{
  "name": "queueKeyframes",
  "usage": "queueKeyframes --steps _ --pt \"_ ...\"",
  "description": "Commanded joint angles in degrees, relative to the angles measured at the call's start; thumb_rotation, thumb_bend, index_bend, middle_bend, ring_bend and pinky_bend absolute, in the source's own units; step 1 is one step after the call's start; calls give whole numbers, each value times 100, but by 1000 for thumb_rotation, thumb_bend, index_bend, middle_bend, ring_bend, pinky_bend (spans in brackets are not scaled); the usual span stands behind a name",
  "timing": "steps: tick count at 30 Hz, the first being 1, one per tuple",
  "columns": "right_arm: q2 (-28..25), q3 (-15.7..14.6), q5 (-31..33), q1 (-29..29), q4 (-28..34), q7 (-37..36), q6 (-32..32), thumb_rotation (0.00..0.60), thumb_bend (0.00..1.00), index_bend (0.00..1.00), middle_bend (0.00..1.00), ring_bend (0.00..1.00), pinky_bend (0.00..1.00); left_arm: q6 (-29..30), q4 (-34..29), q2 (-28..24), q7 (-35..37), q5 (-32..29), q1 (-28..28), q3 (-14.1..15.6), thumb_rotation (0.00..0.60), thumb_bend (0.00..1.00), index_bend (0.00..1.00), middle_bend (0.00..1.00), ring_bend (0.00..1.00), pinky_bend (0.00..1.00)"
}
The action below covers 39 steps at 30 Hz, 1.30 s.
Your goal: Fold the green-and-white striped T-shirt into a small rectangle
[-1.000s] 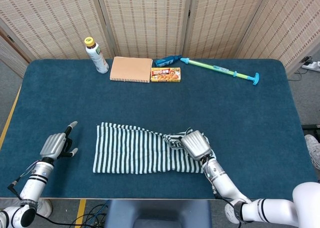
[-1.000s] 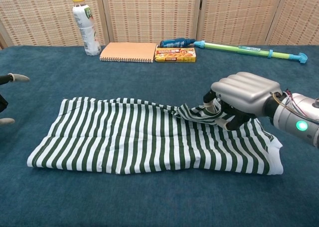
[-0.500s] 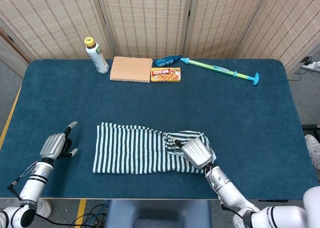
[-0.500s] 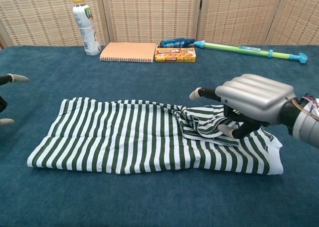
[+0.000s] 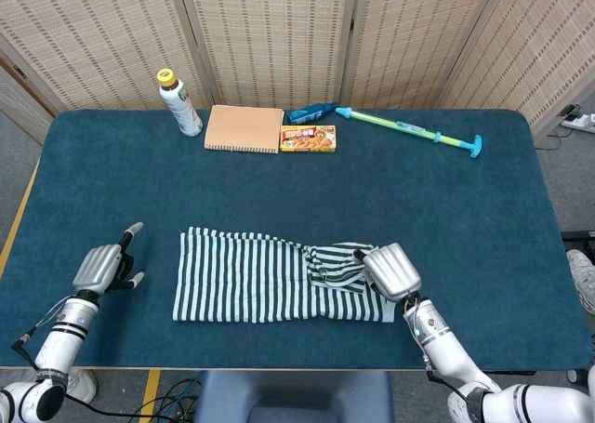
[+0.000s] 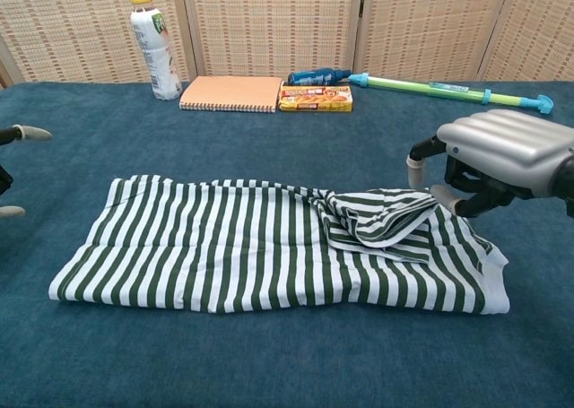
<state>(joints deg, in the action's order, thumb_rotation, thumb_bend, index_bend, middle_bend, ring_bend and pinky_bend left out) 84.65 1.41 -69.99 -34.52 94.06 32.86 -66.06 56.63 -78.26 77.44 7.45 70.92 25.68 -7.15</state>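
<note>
Orange notebook [image 5: 244, 127], bottle [image 5: 178, 103], snack box [image 5: 308, 138] line table's [image 5: 483, 237] far edge.

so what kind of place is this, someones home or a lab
Probably a lab or staged test area, not a home: a table covered in blue cloth, woven folding screens closing it off, and unrelated props lined up at its far edge.

- We are seeing the green-and-white striped T-shirt [image 5: 270, 279] lying flat on the blue table, stretching long from left to right.
- A small flap is lying bunched and wrinkly on its right part.
</note>
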Motion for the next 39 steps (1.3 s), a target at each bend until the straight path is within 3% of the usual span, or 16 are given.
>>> queueKeyframes --steps 1,13,27,33,39 --pt "48 38 115 3 -156 -85 165 600 588 429 969 1000 1000 -6 -13 -14 -69 12 21 9 600 329 0 879 844 958" --pt "305 190 96 -66 -561 -289 422 600 602 429 969 1000 1000 -21 -35 -54 -251 4 103 -17 600 328 0 879 844 958" --pt "393 -98 386 91 -796 -155 792 600 604 429 970 1000 1000 -100 65 -11 -291 60 191 15 600 328 0 879 844 958" --pt "118 49 -62 211 -393 -513 340 600 601 429 969 1000 1000 -18 235 24 -238 324 249 61 600 328 20 879 844 958" --pt "-515 264 -572 398 251 -859 -295 600 586 429 969 1000 1000 246 851 165 176 1211 382 321 600 328 115 871 841 950"
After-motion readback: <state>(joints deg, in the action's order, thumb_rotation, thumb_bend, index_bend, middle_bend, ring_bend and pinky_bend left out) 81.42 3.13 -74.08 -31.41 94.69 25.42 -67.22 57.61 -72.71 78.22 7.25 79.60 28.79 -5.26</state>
